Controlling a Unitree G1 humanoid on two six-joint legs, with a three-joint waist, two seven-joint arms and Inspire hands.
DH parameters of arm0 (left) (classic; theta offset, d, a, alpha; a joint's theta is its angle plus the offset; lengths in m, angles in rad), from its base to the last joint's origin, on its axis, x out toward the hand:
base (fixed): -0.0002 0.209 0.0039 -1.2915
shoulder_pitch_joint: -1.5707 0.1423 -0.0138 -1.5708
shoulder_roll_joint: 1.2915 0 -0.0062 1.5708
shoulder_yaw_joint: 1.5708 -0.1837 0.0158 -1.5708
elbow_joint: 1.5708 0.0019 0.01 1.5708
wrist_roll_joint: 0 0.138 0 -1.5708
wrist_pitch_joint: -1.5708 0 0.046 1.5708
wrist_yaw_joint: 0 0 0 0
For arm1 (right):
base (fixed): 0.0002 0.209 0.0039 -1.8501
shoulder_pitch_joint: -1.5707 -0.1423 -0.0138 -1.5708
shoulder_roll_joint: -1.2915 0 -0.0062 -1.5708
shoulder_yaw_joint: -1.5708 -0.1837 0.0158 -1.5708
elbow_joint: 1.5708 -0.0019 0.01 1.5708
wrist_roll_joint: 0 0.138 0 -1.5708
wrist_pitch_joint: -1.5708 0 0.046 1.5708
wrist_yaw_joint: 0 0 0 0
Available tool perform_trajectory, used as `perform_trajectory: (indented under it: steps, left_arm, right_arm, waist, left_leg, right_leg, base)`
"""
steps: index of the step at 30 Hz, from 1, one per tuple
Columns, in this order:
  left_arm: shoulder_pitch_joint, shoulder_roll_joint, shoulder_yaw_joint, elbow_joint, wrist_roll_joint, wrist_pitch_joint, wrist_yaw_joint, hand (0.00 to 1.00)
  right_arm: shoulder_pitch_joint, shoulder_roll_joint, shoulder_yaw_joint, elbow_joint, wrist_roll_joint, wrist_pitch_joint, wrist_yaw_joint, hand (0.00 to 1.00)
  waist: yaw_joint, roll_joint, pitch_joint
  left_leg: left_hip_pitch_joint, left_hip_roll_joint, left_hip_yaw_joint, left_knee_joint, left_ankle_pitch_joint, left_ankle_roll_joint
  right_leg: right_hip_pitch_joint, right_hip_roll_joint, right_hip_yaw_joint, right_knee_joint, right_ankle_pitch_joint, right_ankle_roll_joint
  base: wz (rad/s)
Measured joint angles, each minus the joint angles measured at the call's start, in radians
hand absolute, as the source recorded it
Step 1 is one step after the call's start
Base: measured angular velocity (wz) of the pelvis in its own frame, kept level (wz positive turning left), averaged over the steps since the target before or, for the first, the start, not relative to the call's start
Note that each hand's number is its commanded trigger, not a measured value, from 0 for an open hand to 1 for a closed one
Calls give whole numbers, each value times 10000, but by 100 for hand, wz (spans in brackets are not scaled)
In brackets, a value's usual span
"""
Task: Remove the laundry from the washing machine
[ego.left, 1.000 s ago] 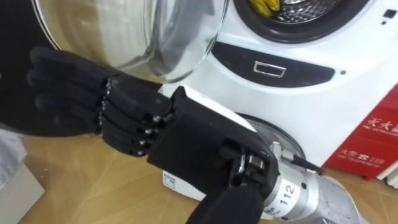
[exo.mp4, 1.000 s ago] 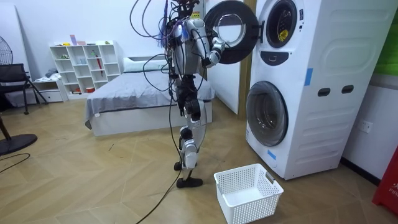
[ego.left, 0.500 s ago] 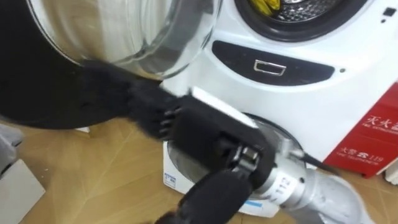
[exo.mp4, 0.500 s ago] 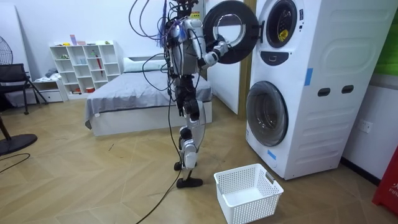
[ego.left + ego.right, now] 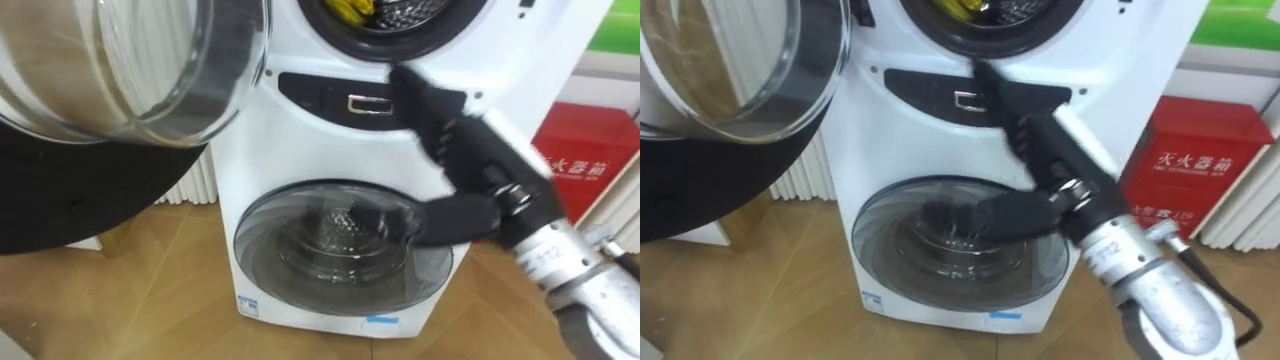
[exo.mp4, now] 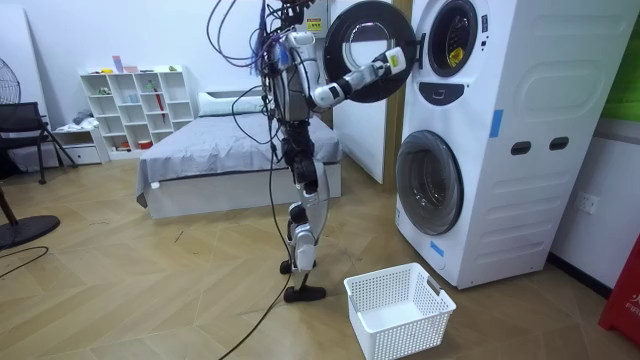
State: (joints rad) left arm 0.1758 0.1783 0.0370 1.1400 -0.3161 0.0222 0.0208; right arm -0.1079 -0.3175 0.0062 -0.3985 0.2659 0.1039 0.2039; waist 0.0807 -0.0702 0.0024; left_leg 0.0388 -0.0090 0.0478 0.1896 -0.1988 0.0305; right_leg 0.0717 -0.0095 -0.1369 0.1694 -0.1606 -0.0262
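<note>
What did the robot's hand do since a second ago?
The right hand left the lower edge of the open upper door and swung across toward the upper drum, where yellow clothes show. Its fingers are straight and hold nothing. The door swung a little further open; the washer and the basket stayed put.

1. The place was a home: a bedroom that also served as a laundry corner.
2. A bed [image 6: 225,165] with grey bedding stood by the far wall, and a white cube shelf [image 6: 135,105] with small things in it stood beside the bed.
3. Two front-loading washers stood stacked, the upper washing machine [image 6: 520,60] on the lower washing machine [image 6: 500,210].
4. The upper one's round door [image 6: 365,50] was swung open, and yellow cloth [image 5: 352,7] lay in its drum.
5. A white laundry basket [image 6: 398,310] sat on the wood-plank floor [image 6: 150,290] before the stack.
6. A dark chair [image 6: 20,125] and a standing fan [image 6: 8,75] stood at the room view's left.
</note>
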Motion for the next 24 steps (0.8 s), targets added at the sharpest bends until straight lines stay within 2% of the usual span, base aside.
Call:
perform_trajectory:
  steps: [7,11,18,20,21,24]
  left_arm:
    - [139,-15,208,-206,45,245,100,0]
    - [92,-5,219,-229,84,389,102,0]
    - [50,-10,217,-209,448,446,68,0]
    - [42,-12,197,-211,451,445,73,0]
    - [48,-12,198,-210,448,448,92,0]
    - [41,-45,191,-244,444,491,186,0]
  right_arm:
    - [-796,-22,-300,852,462,474,-791,0]
    - [-1287,0,-317,979,939,499,-1130,0]
    - [-1459,10,-235,1048,1940,517,-1150,0]
    - [-1463,35,-167,1059,2115,517,-1229,0]
    - [-1467,118,-86,1103,2270,514,-1300,0]
    - [-1501,165,220,1416,2556,513,-1478,0]
  waist:
    - [-61,-66,14]
    - [6,-77,-4]
    - [246,-80,-8]
    - [369,-65,7]
    - [352,-67,65]
    - [405,-85,125]
  left_leg:
    - [46,-49,-3,27,-6,37]
    - [-76,-52,-10,80,-13,48]
    - [-51,-46,-29,111,-8,49]
    - [-2,-45,-96,104,-7,50]
    - [57,-47,-199,96,-7,49]
    - [43,-36,-245,98,-8,48]
  right_leg:
    - [109,2,-3,0,-6,10]
    - [3,15,11,2,-5,9]
    - [-19,-18,-25,4,-4,10]
    - [34,-16,-70,-5,-6,13]
    - [130,-19,-168,-17,-16,29]
    - [194,-12,-290,-13,-38,65]
  base:
    - [0]
    - [0]
    - [1]
    - [5]
    - [20]
    - [15]
